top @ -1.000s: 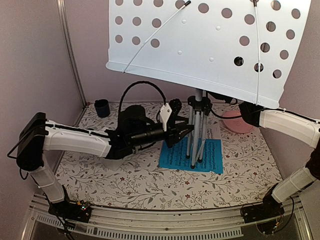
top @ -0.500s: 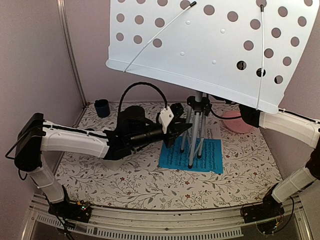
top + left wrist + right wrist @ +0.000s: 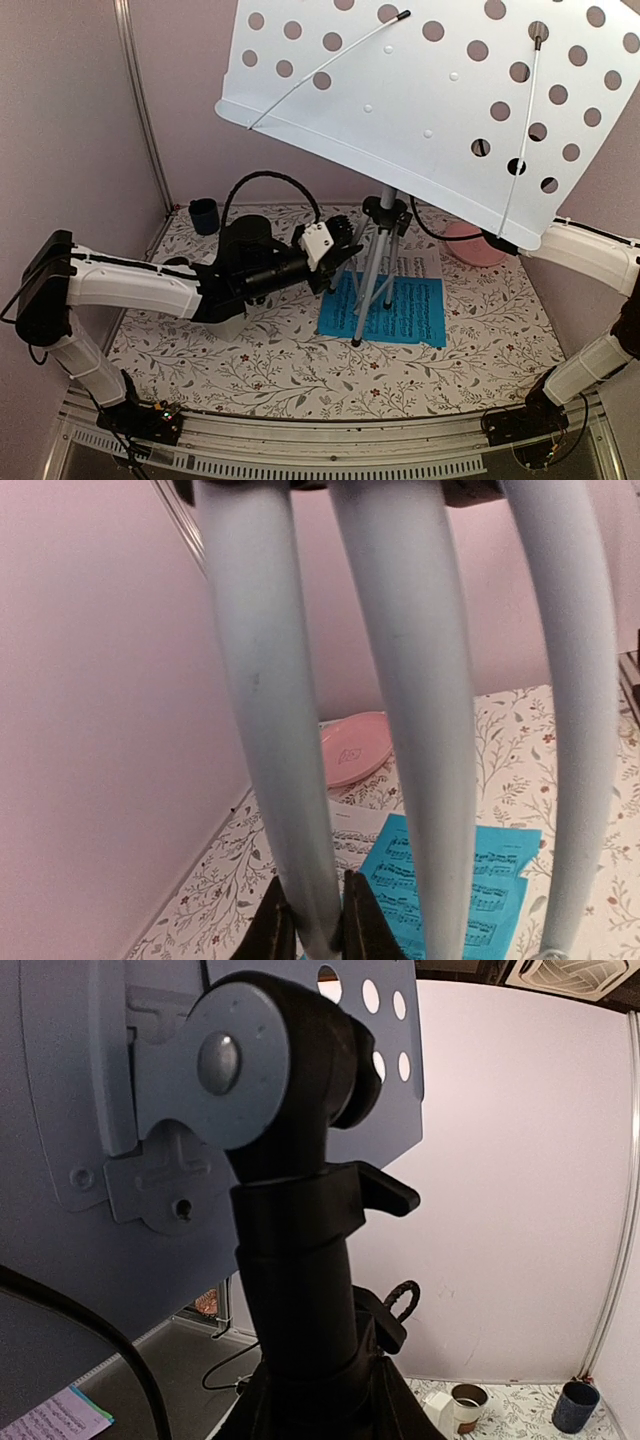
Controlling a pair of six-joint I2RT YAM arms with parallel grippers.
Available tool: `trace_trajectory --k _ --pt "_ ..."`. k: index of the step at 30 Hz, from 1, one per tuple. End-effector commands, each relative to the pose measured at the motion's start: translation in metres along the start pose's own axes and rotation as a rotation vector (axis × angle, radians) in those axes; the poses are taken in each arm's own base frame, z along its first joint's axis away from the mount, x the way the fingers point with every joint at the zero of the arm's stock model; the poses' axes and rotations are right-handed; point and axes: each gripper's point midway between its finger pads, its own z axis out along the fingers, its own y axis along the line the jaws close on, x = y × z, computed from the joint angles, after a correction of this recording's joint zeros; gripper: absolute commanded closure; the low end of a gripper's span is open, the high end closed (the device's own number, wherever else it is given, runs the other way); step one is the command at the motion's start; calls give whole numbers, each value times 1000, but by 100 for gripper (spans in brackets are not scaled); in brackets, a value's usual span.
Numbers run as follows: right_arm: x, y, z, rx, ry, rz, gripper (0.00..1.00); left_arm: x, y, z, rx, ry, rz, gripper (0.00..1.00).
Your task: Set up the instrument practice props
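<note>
Seen from above, the pale grey-blue perforated metal music stand [image 3: 430, 90] on its silver tripod [image 3: 372, 285] is tilted. Its desk fills the top of the view, and its three legs are partly spread apart over the floral-patterned table [image 3: 250, 370]. We mark one foot at the near left edge of the bright blue music sheet [image 3: 425, 310], which lies flat on the table. The white music sheet [image 3: 425, 268] shows just beyond it, partly covered. The left gripper [image 3: 340, 262] pinches one tripod leg [image 3: 270, 730]. In the left wrist view, its dark fingers [image 3: 270, 935] press on either side of that leg, low in the picture. The right gripper [image 3: 315, 1405] is hidden behind the desk from above. In its own view we see it clamped around the black neck [image 3: 290, 1220] of the stand, below the hinge that carries the desk. Behind the tripod lies the pink round plate [image 3: 465, 252], and the dark blue cup [image 3: 204, 215] stands in the far left corner, well apart.
</note>
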Motion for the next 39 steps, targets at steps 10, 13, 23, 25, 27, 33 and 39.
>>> trace_trajectory --k 10,13,23,25,27,33,39 --pt "-105 12 -4 94 -264 -32 100 133 -2 -12 37 361 258 100" --pt "-103 5 -4 106 -262 -18 100 139 3 -13 41 362 207 100" --pt "-72 -43 -20 178 -251 72 100 161 8 -3 142 411 104 100" --pt "-78 -50 -21 195 -251 67 100 162 7 -5 135 385 129 100" --pt "-85 -54 -20 193 -244 58 100 169 4 -11 123 378 159 100" --pt "-96 -61 -21 214 -240 45 100 192 12 -19 93 439 207 100" --pt "-100 -60 -21 207 -229 43 100 208 28 -26 51 475 207 100"
